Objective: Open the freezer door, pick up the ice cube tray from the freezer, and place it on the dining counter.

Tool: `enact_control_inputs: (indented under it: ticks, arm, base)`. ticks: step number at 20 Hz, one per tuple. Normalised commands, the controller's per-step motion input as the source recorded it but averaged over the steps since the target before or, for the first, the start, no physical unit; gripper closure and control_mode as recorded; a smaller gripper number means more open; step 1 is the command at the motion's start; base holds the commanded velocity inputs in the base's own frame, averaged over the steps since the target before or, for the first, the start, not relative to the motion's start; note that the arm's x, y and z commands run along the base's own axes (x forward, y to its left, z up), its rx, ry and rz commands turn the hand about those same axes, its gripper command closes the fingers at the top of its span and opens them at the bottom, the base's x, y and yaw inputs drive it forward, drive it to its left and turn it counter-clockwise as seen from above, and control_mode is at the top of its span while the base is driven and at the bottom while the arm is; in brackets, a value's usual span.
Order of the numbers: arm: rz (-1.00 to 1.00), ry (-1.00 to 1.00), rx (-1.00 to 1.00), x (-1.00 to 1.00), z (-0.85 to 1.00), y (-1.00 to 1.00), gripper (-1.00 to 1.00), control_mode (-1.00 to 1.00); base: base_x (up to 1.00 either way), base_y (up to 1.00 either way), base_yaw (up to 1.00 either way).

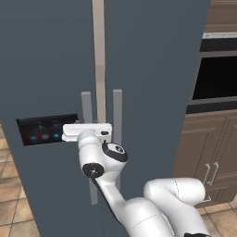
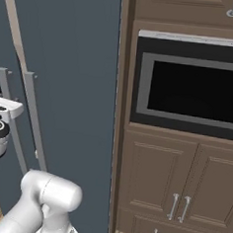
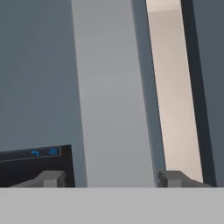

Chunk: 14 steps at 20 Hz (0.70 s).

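The freezer door (image 1: 46, 69) stands shut, with its black display panel (image 1: 46, 129) showing blue lights. Its grey bar handle (image 1: 86, 104) runs upright beside the beige gap (image 1: 98, 60) between the two doors. In the hand view my gripper (image 3: 112, 178) is open and straddles the handle (image 3: 113, 109), one fingertip (image 3: 50, 178) by the panel (image 3: 35, 162) and the other fingertip (image 3: 175, 178) close against the handle's far edge. The white hand (image 1: 87, 131) presses up to the handle at panel height. The ice cube tray is hidden behind the door. The dining counter is out of view.
The wider slate-blue door (image 1: 152, 69) with its own bar handle (image 1: 117, 120) stands just right of the gap. Further right are a built-in black oven (image 2: 190, 89) and dark wood cabinets (image 2: 168, 182). Tiled floor (image 1: 14, 185) lies to the left.
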Motion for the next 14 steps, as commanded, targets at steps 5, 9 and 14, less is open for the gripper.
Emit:
enact_control_inputs:
  ticks: [5,9,14]
  arm:
    - [0.0,0.0,0.0,0.0,0.0,0.0,1.0,-1.0]
    - [0.0,0.0,0.0,-0.22,0.0,0.1,1.0,-1.0]
    - [0.01,0.0,0.0,-0.89,0.0,0.42,1.0,-1.0]
  base:
    - [0.0,0.0,0.0]
    - [0.0,0.0,0.0]
    - [0.0,0.0,0.0]
